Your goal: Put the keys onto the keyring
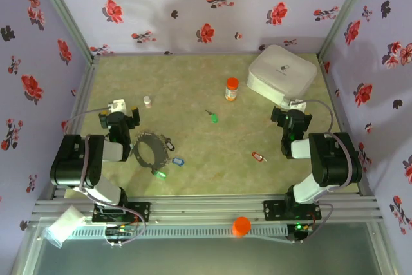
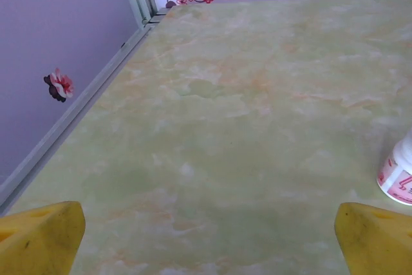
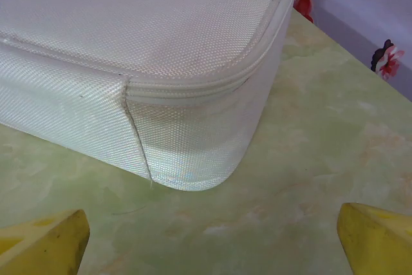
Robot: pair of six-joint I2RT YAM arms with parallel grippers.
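Flat on the mottled green tabletop [image 1: 212, 159], just right of the left gripper [image 1: 120, 119]: a large thin dark-grey metal hoop keyring [image 1: 147, 135], with a blue-tagged key [image 1: 177, 161] and a green-tagged key [image 1: 161, 174] at its lower right rim. Loose, well apart from the hoop: a tiny green-tagged metal key [image 1: 212, 117] near table centre and a tiny red-tagged key [image 1: 259, 156] nearer the right gripper [image 1: 291, 120]. From the left wrist, yellow fingertips [image 2: 38, 239] spread wide over bare table, with a small white vial [image 2: 398, 175] at the right. From the right wrist, yellow fingertips [image 3: 42, 243] likewise spread wide, pinching nothing, facing a white woven fabric medicine bag [image 3: 148, 62].
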